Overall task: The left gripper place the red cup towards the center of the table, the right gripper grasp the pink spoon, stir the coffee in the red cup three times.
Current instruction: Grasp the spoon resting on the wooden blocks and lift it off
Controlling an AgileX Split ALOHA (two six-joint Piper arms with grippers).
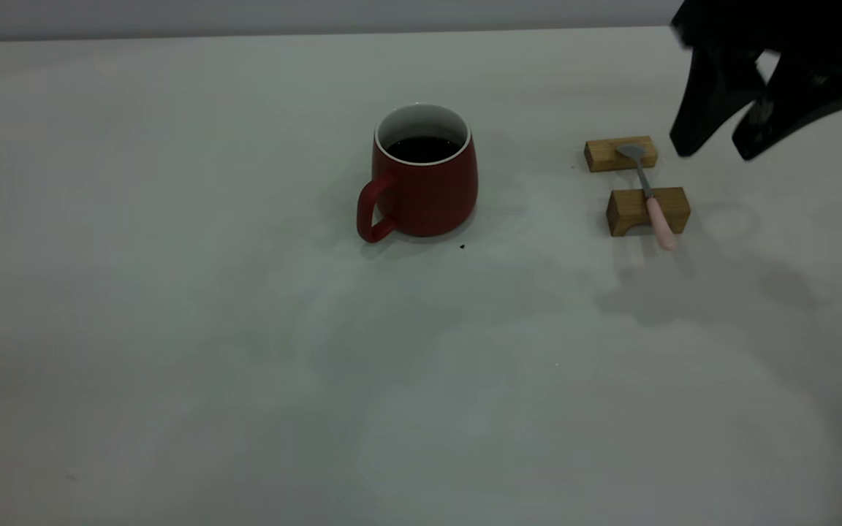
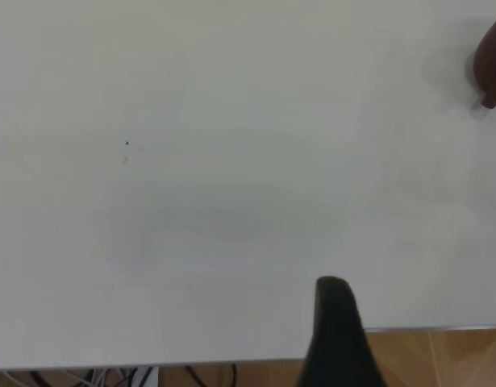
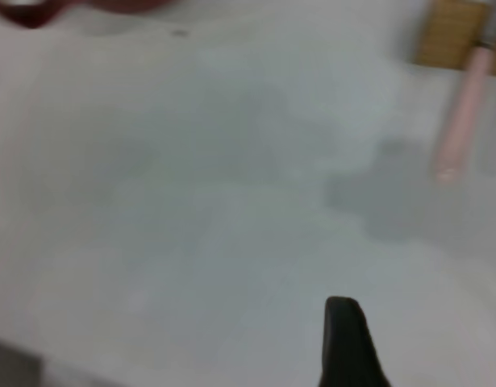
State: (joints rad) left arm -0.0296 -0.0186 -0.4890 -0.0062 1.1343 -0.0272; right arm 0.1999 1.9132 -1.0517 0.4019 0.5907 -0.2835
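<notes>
1. Looked like a lab / robot test bench, not a kitchen: big plain pale table w/ a bare grey wall right behind it.
2. Black robot gripper hung over the table's far right side; no person around.
3. Props were few and staged: one red cup of coffee, and a pink spoon propped across two small wooden blocks.
4. Left wrist view showed loose cables below the table edge and wood-tone floor, i.e. rig wiring, not home furnishing.
</notes>
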